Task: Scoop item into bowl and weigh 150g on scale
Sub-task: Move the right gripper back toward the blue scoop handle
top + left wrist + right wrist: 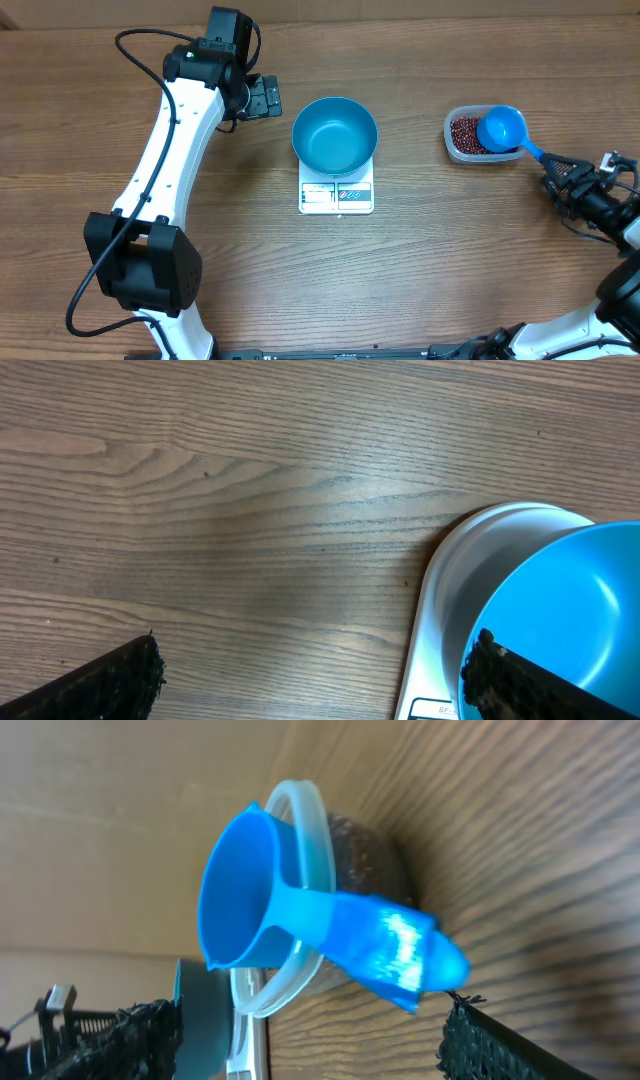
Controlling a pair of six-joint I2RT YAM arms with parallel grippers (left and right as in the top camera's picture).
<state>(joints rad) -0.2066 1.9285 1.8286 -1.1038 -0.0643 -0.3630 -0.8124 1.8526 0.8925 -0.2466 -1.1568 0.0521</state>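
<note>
1. Jaws of the left gripper [265, 97] stand wide apart, holding nothing, at 10 o'clock from the bowl [335, 135].
2. The right gripper [556, 172] also has its jaws spread and grips nothing. The handle tip of the scoop [503, 128] ends just beside them; whether it touches cannot be told.
3. The bowl sits on the scale [336, 195], whose display faces 6 o'clock.
4. The beans [464, 133] lie in the clear tub [448, 140], at 3 o'clock from the bowl. The scoop rests across the tub, handle pointing to 4 o'clock.

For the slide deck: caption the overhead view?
Empty blue bowl on the white scale, mid-table; blue scoop rests on the tub of red-brown beans, right jaws open at its handle.
</note>
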